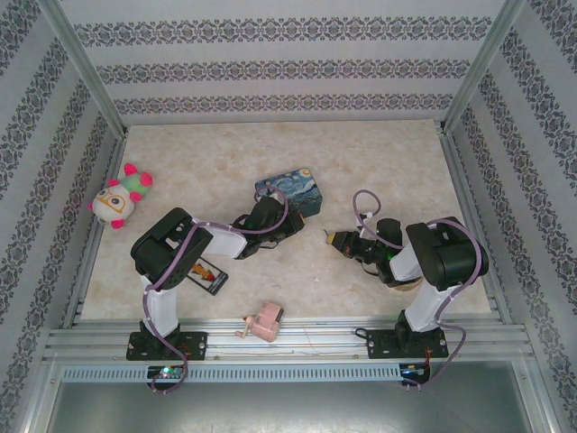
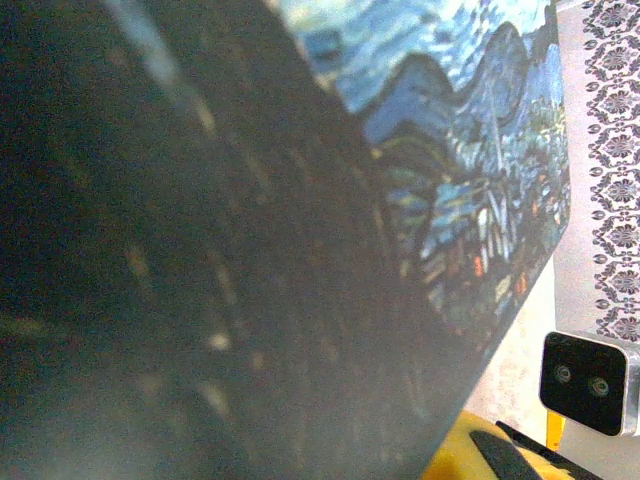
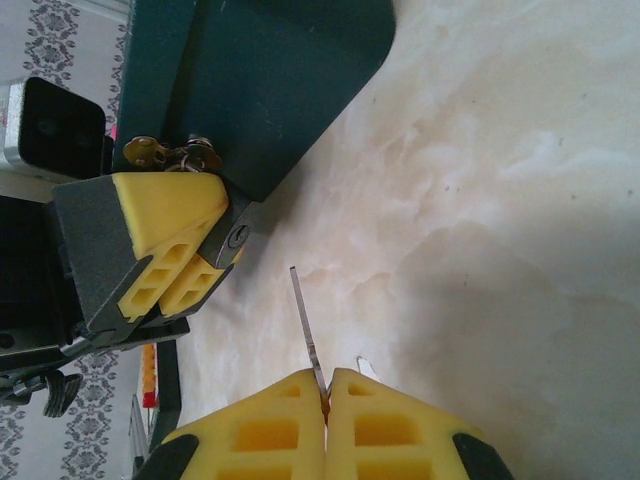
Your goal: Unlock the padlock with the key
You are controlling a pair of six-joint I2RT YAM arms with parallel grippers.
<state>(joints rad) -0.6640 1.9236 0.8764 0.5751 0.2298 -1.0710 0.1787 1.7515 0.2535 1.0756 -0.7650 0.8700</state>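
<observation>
In the right wrist view my right gripper [image 3: 327,385] is shut on the key [image 3: 305,325]. Its thin blade sticks out toward the padlock [image 3: 238,236], a short gap away. The small dark padlock sits clamped between the yellow fingers of my left gripper [image 3: 222,232], with its keyhole facing the key. The tin's brass-coloured latch is just above it. From above, the left gripper [image 1: 302,225] and right gripper [image 1: 335,239] face each other beside the blue painted tin [image 1: 288,192]. In the left wrist view, the tin [image 2: 470,150] is very close and one yellow finger [image 2: 470,455] shows.
The tin's dark side [image 3: 260,80] stands right behind the padlock. A plush toy [image 1: 119,198] lies at the left wall, a pink gadget [image 1: 263,323] at the near edge, and a dark card [image 1: 209,275] by the left arm. Marble tabletop [image 1: 388,171] lies open at the back.
</observation>
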